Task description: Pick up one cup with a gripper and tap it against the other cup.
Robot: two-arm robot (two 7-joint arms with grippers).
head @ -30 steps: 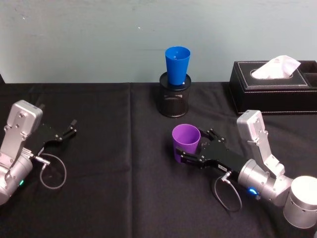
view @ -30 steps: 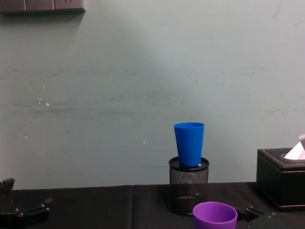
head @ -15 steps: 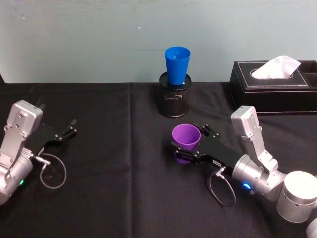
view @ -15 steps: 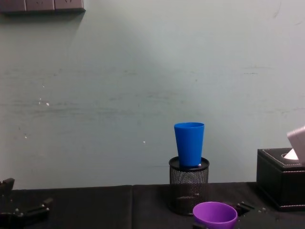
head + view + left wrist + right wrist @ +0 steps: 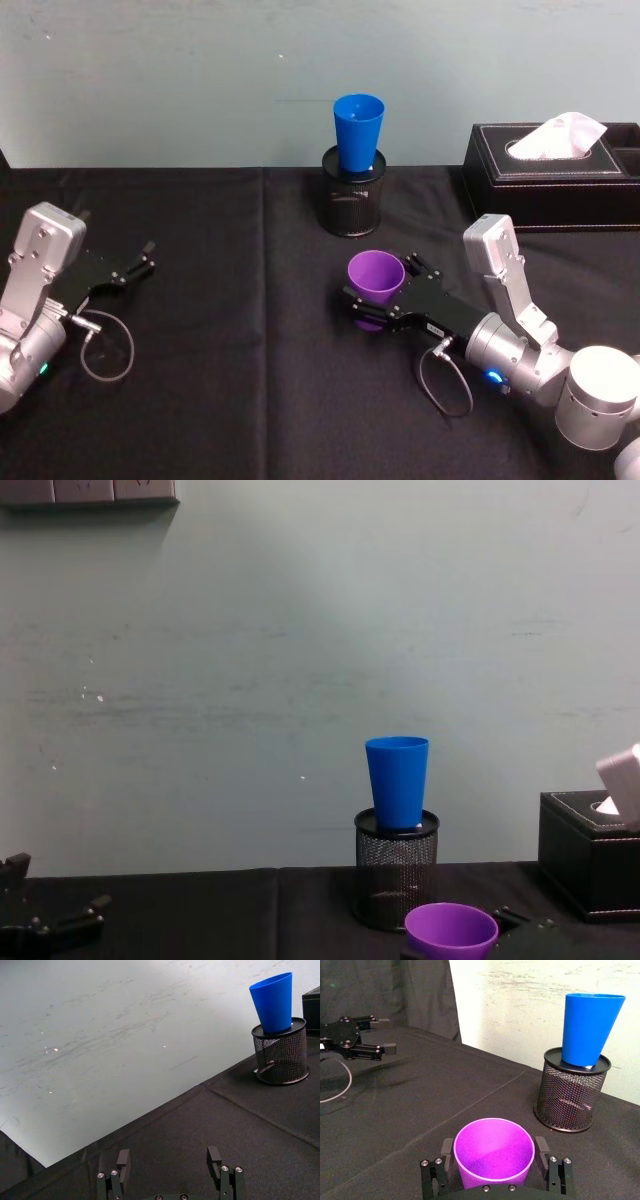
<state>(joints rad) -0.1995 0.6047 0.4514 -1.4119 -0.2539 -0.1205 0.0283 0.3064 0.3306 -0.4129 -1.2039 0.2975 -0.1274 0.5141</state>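
Note:
The purple cup point(image 5: 376, 278) stands upright on the black tablecloth, a little in front of the blue cup point(image 5: 358, 130). My right gripper point(image 5: 380, 281) is open and straddles the purple cup, one finger close by each side of its wall point(image 5: 494, 1152). I cannot tell whether the fingers touch it. The blue cup point(image 5: 590, 1027) sits upright on the flat top of a black wire-mesh pen holder point(image 5: 352, 205) by the back wall. My left gripper point(image 5: 150, 256) rests open at the far left of the table, holding nothing.
A black tissue box point(image 5: 555, 175) with white tissue stands at the back right. A pale wall runs close behind the pen holder. Black cloth lies bare between the two arms point(image 5: 240, 330).
My right gripper has slid forward and to the left, so the purple cup now sits deeper between its fingers. The cup has stayed on the cloth. The left arm has not moved.

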